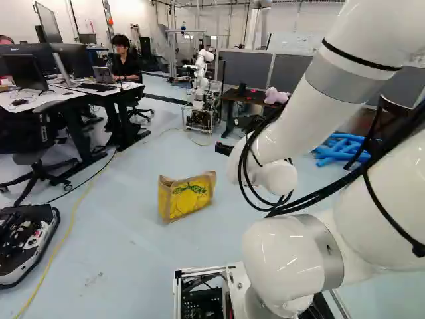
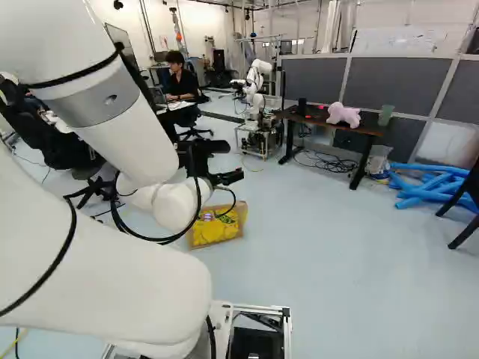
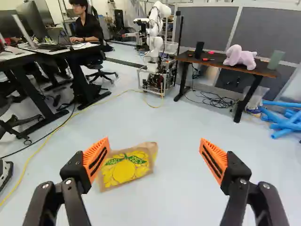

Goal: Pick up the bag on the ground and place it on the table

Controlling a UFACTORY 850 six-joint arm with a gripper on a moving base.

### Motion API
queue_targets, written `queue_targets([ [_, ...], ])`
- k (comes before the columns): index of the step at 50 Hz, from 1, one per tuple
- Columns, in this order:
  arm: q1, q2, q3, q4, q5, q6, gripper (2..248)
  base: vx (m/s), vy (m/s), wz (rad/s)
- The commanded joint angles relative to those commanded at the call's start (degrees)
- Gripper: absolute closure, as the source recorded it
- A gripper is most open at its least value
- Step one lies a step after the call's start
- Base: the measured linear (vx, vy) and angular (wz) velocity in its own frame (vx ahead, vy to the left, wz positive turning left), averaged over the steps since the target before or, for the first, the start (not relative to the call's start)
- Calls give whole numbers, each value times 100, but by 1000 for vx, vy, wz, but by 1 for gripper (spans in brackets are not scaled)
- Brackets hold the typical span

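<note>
Left base view, left to right, we record: white counter with monitors; yellow cable along pale floor; yellow-and-brown bag standing on floor; another robot beyond; our white arm; dark counter bearing pink plush toy; blue tubes on floor.

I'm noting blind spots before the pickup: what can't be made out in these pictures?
Bag: contents, if any, and far side hidden by its front, every view.
Small red things on the dark table: too small to identify, wrist view.
Low machine: cut off by the edge, left base view.
</note>
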State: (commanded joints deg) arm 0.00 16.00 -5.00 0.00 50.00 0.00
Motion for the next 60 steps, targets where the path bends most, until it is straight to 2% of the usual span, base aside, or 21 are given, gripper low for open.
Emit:
queue_targets([
  [60,0,0,0,0,0,0,3,172,83,5],
])
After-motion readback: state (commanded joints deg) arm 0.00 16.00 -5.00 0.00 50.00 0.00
